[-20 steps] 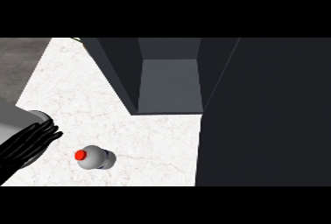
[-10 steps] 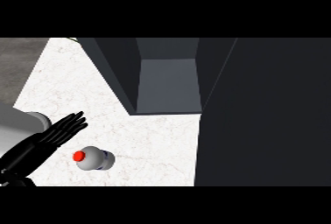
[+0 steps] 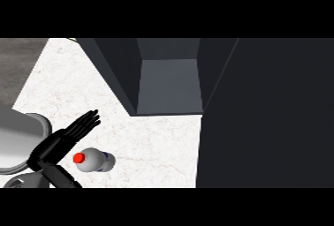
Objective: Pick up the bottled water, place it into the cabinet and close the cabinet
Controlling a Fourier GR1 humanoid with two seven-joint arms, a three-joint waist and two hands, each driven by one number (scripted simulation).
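The bottled water (image 3: 96, 162) stands upright on the white marble counter (image 3: 157, 145) at the lower left, seen from above as a white body with a red cap. My left hand (image 3: 62, 140) is right beside it on its left, fingers straight and pointing up and to the right, not curled round the bottle. The open cabinet (image 3: 168, 86) stands at the back centre, showing a grey inner floor and dark walls. My right hand shows in no view.
A large dark panel (image 3: 267, 114), which looks like the cabinet's open door, fills the right side of the view. My grey left forearm (image 3: 20, 141) lies at the left edge. Bare counter stretches between the bottle and the cabinet.
My left hand has moved up and to the right, from the left edge to right beside the bottle, and its fingers have straightened. The bottle has not moved.
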